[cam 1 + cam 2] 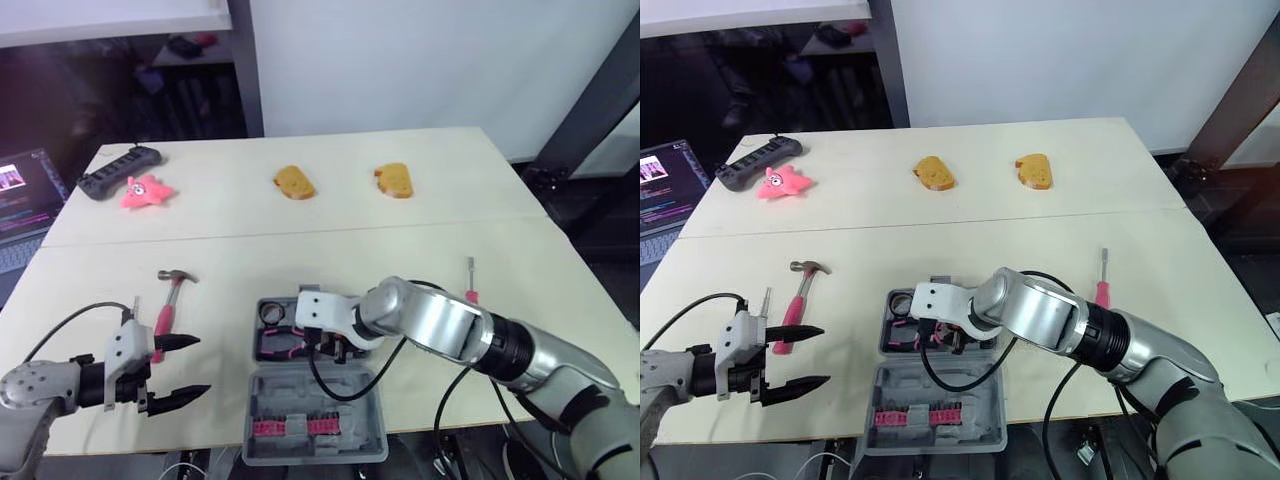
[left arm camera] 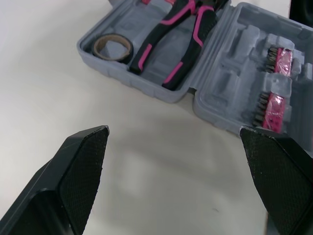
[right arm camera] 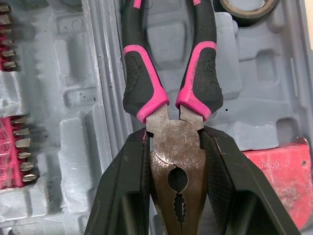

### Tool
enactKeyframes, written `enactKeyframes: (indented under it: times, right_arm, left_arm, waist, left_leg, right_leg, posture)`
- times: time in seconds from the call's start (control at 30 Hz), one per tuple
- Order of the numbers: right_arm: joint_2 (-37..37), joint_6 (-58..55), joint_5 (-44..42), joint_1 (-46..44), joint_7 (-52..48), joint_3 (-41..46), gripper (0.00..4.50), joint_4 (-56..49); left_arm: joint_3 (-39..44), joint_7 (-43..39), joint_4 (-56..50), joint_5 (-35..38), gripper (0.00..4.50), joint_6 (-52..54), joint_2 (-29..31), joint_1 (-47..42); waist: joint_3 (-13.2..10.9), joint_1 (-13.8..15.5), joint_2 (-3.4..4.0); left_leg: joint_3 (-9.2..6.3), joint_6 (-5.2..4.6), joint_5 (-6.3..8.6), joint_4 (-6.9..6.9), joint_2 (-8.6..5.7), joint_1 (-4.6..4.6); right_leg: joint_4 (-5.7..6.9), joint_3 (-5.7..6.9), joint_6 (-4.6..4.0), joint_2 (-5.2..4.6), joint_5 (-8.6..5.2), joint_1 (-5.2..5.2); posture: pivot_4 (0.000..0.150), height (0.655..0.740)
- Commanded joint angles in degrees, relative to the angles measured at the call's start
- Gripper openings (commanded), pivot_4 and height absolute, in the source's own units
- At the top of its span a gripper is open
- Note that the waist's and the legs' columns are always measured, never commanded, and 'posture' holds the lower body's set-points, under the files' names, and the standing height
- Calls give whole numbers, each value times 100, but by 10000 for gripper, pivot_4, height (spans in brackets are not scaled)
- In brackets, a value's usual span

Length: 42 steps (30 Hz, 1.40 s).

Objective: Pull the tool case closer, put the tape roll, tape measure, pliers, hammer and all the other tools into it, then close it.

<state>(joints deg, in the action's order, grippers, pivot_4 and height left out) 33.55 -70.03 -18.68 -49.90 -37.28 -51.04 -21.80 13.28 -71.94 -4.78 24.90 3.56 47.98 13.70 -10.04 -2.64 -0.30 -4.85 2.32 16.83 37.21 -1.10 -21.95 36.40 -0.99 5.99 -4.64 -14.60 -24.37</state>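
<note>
Pliers (image 3: 168, 142) in tool case (image 1: 330, 392); hammer (image 1: 170, 305) left

The right claw (image 3: 175, 138) hides the pliers (image 1: 283, 347) head from above; an edge crops the tape roll (image 3: 244, 17).

"What colour is the tool case (image 1: 275, 395)?"

"Plain grey, with pink bit strips (image 1: 292, 427) in its lower half. The pliers (image 3: 171, 88) have black handles banded in pink and a dull brown-grey head."

"And the hammer (image 1: 165, 318)?"

"Pink grip, steel-grey head. At the upper left of the frame there's a pink star toy (image 1: 146, 190) and a black power strip (image 1: 120, 170). The table (image 1: 400, 230) is pale cream."
</note>
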Motion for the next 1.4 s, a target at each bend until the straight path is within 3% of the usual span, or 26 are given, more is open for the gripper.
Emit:
enactKeyframes:
  times: [0.03, 0.23, 0.53, 0.63, 0.83, 1.4]
  right_arm:
    - [15, 269, 320, 49, -35, -42, 9918, 114]
    - [-80, 445, 544, 176, -135, 107, 37648, 242]
    - [-440, 560, 480, 380, -163, 842, 37648, 239]
    - [-707, 523, 498, 501, -55, 1059, 29210, 310]
    - [-966, 634, 489, 775, -99, 1163, 402, 355]
    - [-1029, 1102, 729, 1603, -135, 1058, 402, 720]
  left_arm:
    - [118, 33, -123, 70, 45000, 13, 8, 38]
    - [116, 52, -130, 71, 45000, 19, 3, 50]
    - [41, 88, -37, 45, 45000, -4, -6, -83]
    - [26, 88, -6, 36, 45000, -13, -8, -129]
    - [12, 79, 19, 25, 45000, -31, 0, -147]
    - [40, 59, 26, 7, 45000, -34, 31, -110]
  waist:
    - [0, 2, 0]
    - [0, 16, 0]
    - [0, 17, -1]
    - [0, 10, -1]
    - [2, 25, -3]
    - [2, 15, -4]
  left_leg:
    - [0, 0, 0, 0, 0, 0]
    - [1, 3, -2, 1, 0, -3]
    - [-1, 4, -2, 0, 0, -3]
    - [0, 4, -3, 0, 0, -2]
    - [-1, 7, -4, 1, -2, -4]
    - [2, 7, -4, 1, -1, -3]
  right_leg:
    - [0, 0, 0, 0, 0, 0]
    - [1, 0, 0, -3, 0, -1]
    - [1, 0, 0, -3, 0, -1]
    - [2, -1, 0, -1, 0, -2]
    - [3, -2, 0, -4, 0, -2]
    - [4, -2, 1, -3, 0, -2]
  posture:
    - [1500, 7400]
    - [1500, 7400]
    - [1500, 7400]
    - [1500, 7400]
    - [1500, 7400]
    - [1500, 7400]
